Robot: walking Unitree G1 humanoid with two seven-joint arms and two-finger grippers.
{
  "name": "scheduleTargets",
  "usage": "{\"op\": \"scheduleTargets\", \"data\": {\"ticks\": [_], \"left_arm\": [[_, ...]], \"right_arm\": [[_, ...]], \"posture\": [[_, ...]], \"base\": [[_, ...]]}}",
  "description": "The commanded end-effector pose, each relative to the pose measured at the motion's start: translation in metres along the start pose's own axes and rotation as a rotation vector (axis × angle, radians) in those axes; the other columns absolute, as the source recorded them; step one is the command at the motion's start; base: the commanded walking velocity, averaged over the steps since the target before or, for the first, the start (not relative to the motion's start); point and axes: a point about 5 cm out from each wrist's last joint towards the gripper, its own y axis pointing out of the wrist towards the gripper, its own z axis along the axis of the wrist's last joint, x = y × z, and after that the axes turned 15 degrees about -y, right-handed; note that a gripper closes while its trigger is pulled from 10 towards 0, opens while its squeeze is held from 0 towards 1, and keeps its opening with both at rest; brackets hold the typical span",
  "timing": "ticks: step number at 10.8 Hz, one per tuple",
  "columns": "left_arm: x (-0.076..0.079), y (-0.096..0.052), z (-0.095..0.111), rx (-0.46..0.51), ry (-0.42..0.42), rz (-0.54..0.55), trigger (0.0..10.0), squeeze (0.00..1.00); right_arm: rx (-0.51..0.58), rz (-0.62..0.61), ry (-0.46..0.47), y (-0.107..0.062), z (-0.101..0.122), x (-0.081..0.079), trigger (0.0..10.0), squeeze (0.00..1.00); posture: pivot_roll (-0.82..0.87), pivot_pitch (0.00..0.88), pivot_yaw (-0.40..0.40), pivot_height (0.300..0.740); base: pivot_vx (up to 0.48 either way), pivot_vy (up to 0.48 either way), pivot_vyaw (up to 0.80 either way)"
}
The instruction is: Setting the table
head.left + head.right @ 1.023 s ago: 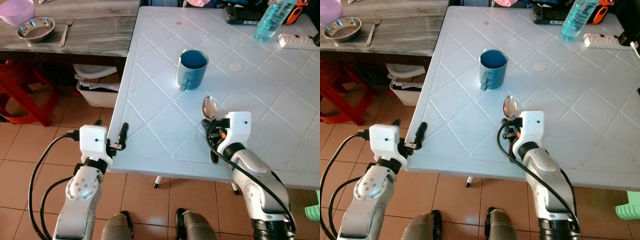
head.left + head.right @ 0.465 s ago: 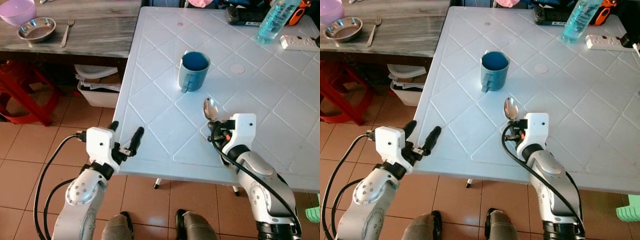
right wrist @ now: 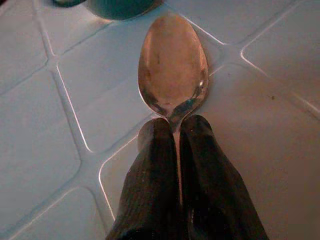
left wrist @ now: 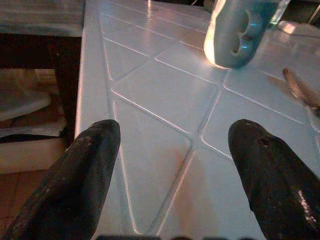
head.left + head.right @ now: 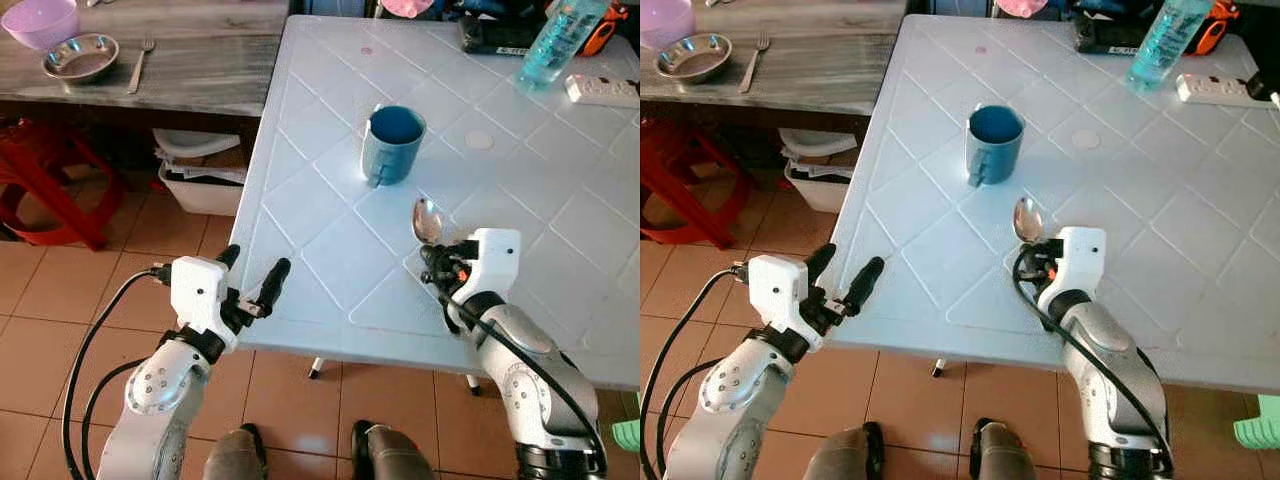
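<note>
The right gripper [image 3: 172, 131] was clamped on the neck of a shiny metal spoon [image 3: 173, 67], its two black fingers [image 3: 150, 165] pressed tight together just behind the bowl, which pointed away from the robot over the pale blue plastic table [image 5: 330, 240] with its raised diamond pattern. From the head camera the spoon [image 5: 427, 221] lay low over the tabletop, near the robot's edge; whether it touched the surface could not be told. Just beyond its bowl stood a blue ceramic mug [image 5: 392, 145], upright, its handle turned toward the robot. The left gripper [image 5: 252, 282] hovered at the table's near left edge with its fingers [image 4: 80, 170] spread wide and nothing between them, one finger over the tabletop and the other off the edge. At the far end of the table stood a clear turquoise plastic bottle [image 5: 561, 42] and a white power strip [image 5: 603, 91]. On the grey wooden table [image 5: 190, 70] to the left sat a pink plastic bowl [image 5: 40, 20], a small steel bowl [image 5: 80, 58] and a steel fork [image 5: 139, 64].
</note>
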Motion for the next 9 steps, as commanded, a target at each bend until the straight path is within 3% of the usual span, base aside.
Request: {"op": "scheduleTargets", "data": {"ticks": [1,2,4,7,9], "left_arm": [[-0.002,-0.002,0.0,-0.011,0.026,0.031,10.0,0.0],[-0.011,0.001,-0.002,-0.011,0.043,0.12,10.0,0.0],[-0.01,0.003,-0.002,0.003,0.034,0.14,10.0,0.0],[-0.01,0.006,-0.002,0.005,0.011,0.157,10.0,0.0],[-0.011,0.01,-0.002,0.016,0.004,0.165,10.0,0.0]], "right_arm": [[-0.351,-0.029,0.09,-0.01,-0.066,0.002,0.0,0.0],[-0.192,0.014,0.115,-0.001,-0.037,-0.012,0.0,0.0],[-0.091,0.079,0.133,0.003,-0.012,-0.028,0.0,0.0],[-0.053,0.145,0.108,0.003,0.007,-0.043,0.0,0.0],[0.032,0.182,0.033,0.003,0.019,-0.048,0.0,0.0]], "posture": [[0.0,0.234,0.036,0.74],[0.0,0.232,0.036,0.74],[-0.01,0.231,0.028,0.74],[-0.01,0.23,0.016,0.74],[-0.02,0.227,0.01,0.74]], "base": [[0.0,0.0,0.0],[0.0,0.0,0.0],[0.0,0.0,0.0],[0.0,0.0,0.0],[0.0,0.446,0.0]]}}
